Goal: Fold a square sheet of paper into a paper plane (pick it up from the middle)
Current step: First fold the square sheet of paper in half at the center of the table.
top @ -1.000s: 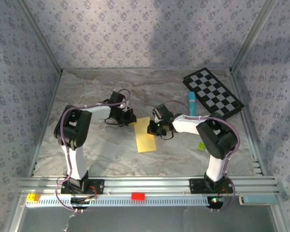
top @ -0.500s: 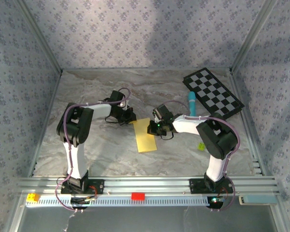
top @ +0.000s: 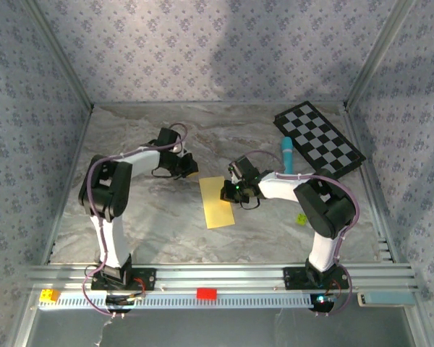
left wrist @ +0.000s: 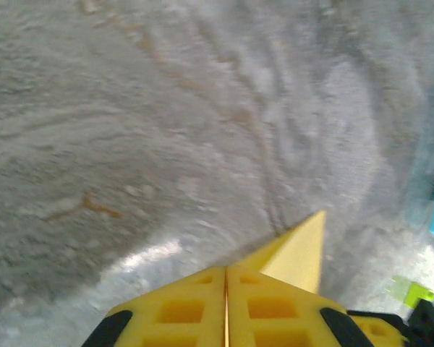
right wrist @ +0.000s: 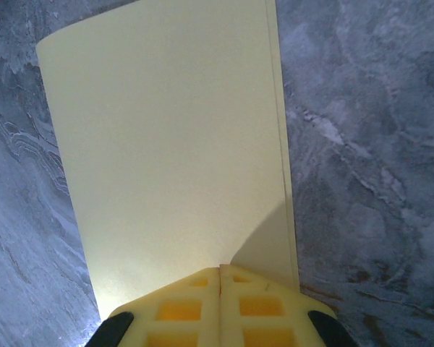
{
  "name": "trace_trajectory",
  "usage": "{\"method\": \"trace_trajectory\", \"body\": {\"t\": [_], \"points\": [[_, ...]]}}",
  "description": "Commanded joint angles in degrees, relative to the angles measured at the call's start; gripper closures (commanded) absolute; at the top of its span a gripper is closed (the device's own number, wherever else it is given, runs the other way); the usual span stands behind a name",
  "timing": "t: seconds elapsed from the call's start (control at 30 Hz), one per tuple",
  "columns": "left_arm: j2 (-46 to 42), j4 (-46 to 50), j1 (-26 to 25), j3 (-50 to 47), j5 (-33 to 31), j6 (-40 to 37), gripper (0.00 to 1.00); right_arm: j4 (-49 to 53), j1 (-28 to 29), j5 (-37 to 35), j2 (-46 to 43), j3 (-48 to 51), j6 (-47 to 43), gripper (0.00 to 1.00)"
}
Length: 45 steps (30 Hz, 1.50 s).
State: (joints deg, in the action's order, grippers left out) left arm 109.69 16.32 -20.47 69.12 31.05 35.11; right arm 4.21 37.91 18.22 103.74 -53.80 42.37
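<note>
Square sheet of paper (top: 217, 206): pale yellow, folded once into a narrow two-layer rectangle. In the right wrist view the layers sit slightly offset along one long edge. It lies flat mid-bench (top: 152, 217), between the two arms.

Count: one sheet, one checkered board (top: 320, 139), one light-blue marker (top: 286, 155), one yellow-green cube (top: 301, 217).

Right claw (top: 230, 189): fingers pressed together, nothing between them, tip over the sheet's right long edge; contact not judged.

Left claw (top: 190, 172): fingers together, empty, just off the sheet's far-left corner.

Bare bench on all sides of the sheet; board and walls well apart.
</note>
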Motion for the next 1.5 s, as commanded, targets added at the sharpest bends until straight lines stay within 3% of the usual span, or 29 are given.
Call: {"method": "trace_trajectory", "body": {"t": [0.0, 0.3, 0.8, 1.47], "points": [[-5.8, -0.5, -1.9, -1.8, 1.8, 0.1, 0.91, 11.1, 0.3, -5.4, 3.6, 3.6, -0.5, 1.0], [-2.2, -5.7, -5.9, -6.9, 6.7, 1.0, 0.93, 11.3, 0.3, -5.5, 3.9, 3.6, -0.5, 1.0], [3.1, -10.3, -0.4, -9.0, 1.6, 3.7, 0.94, 11.1, 0.3, -5.7, 3.8, 4.1, -0.5, 1.0], [6.1, -1.8, 0.8, 0.2, -5.8, 7.7, 0.95, 11.0, 0.4, -5.7, 3.4, 4.6, -0.7, 1.0]]}}
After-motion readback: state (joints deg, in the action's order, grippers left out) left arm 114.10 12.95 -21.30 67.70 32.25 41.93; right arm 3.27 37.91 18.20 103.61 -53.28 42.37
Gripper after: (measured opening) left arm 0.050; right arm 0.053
